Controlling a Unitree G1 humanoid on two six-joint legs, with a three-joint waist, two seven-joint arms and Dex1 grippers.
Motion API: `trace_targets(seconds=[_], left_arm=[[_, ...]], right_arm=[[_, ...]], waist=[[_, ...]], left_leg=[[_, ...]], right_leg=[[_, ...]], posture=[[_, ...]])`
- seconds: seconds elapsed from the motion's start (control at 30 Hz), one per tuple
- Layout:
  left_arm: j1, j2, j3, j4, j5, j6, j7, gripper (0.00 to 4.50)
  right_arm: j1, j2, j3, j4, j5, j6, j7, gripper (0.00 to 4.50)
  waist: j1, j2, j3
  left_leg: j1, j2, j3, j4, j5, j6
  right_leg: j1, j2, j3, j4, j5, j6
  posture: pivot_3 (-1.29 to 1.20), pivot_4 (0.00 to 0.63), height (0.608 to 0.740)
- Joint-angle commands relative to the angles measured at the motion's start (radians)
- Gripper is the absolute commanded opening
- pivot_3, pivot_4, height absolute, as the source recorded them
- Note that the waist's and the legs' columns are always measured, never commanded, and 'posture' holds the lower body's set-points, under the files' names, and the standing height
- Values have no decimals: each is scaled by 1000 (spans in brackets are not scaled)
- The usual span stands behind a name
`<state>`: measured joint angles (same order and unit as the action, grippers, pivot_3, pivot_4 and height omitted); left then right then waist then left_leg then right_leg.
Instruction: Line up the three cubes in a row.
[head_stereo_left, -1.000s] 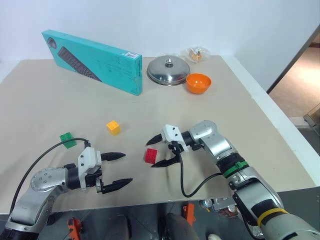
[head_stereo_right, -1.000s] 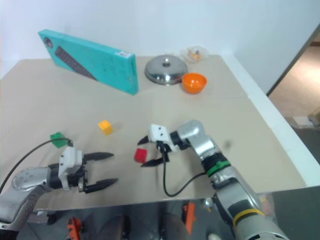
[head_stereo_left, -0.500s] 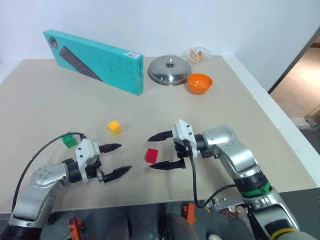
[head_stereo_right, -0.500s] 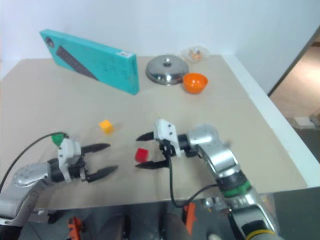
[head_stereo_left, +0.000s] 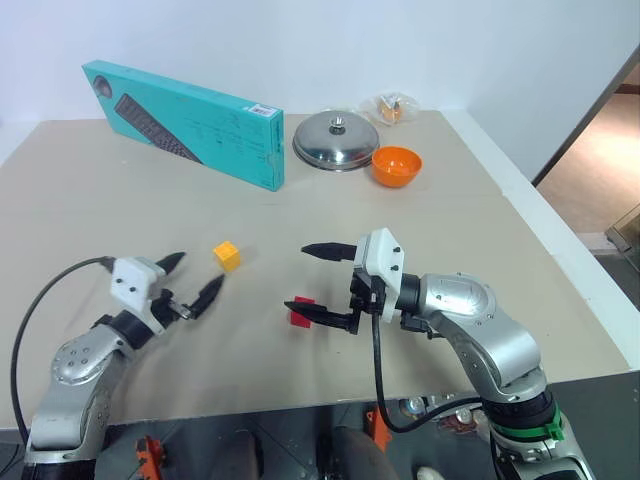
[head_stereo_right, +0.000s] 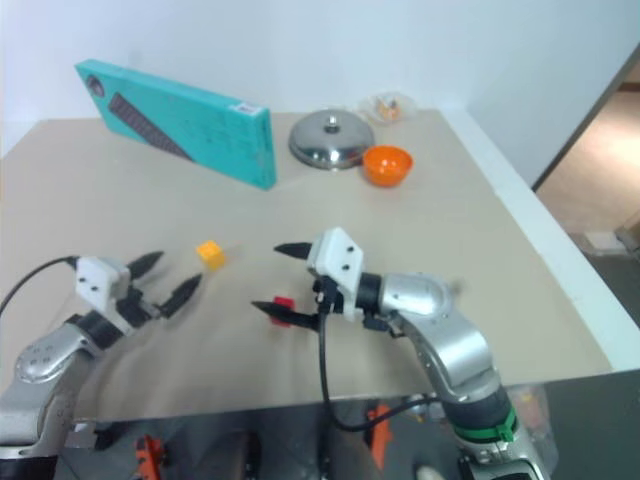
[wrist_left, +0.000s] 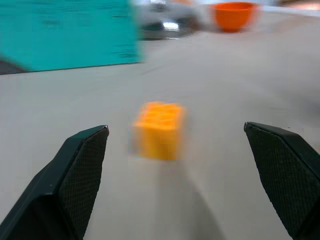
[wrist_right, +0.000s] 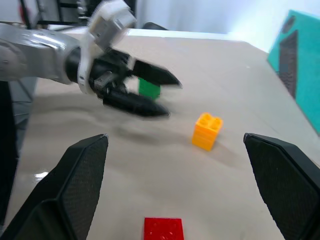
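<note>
You've got both grippers wide open, nothing held in either.

L gripper (head_stereo_left: 190, 278) sits low over the table (head_stereo_left: 470, 215), near its L front, pointing fwd toward the yellow cube (head_stereo_left: 227, 255). In the L wrist view that cube (wrist_left: 158, 130) lies between the two fingers' lines, ahead of the tips, not touching them.

R gripper (head_stereo_left: 312, 281) is raised, pointing L across the table, jaws side by side, one further back than the other. Back finger (head_stereo_left: 328, 249) is well off the surface; front one (head_stereo_left: 318, 313) hangs just in front of the red cube (head_stereo_left: 299, 317) and hides part of it. Can't tell from the head views if it touches the cube; the R wrist view shows the red cube (wrist_right: 163, 229) down on the table, apart from both fingers.

Green cube (wrist_right: 148, 88): you'll see it in the R wrist view, behind the L gripper, partly covered by it. It's to the L of yellow, near the table's L side.

So the cubes: red nearest the front, centre; yellow further back and to its L; green further L. All three well apart, not in a row.

At the back: teal box (head_stereo_left: 185, 122), steel lid (head_stereo_left: 336, 138), orange bowl (head_stereo_left: 396, 165), small clear bag (head_stereo_left: 391, 108).
</note>
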<state>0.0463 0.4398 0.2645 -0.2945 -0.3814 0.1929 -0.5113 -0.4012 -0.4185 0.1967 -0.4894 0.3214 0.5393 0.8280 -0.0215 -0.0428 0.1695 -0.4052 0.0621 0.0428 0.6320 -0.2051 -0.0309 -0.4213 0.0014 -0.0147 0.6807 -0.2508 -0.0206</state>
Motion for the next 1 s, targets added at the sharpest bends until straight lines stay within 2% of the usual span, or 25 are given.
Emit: trace_targets(seconds=[0.03,0.3,0.53,0.83,1.0], left_arm=[[51,-34,50,-87,27,-21,90,4500],[70,-152,132,-140,38,43,335,4500],[49,-212,155,-113,52,87,466,4500],[9,-245,108,-52,57,119,491,4500],[-26,-252,90,-11,57,137,492,4500]], right_arm=[[3,21,-2,-43,-3,-16,-56,4488],[-1,10,15,-8,-41,-58,-84,4488],[-4,10,14,6,-39,-65,-94,4488],[22,-4,17,-9,-47,-77,-99,4488],[41,-32,9,-59,48,-31,-27,4488]], waist=[[-1,0,0],[0,-2,0],[0,-4,0],[0,-5,-1],[0,-6,0]], left_leg=[[0,0,1,0,0,0],[0,0,2,1,0,0],[0,0,6,1,0,0],[0,0,7,1,0,0],[0,-1,7,1,0,0]], right_leg=[[0,0,1,0,0,0],[-1,0,2,0,1,2],[-1,0,3,0,2,2],[-1,0,3,0,2,2],[-1,0,3,0,2,2]], posture=[[0,150,740],[0,150,740],[0,150,740],[0,150,740],[0,150,740]])
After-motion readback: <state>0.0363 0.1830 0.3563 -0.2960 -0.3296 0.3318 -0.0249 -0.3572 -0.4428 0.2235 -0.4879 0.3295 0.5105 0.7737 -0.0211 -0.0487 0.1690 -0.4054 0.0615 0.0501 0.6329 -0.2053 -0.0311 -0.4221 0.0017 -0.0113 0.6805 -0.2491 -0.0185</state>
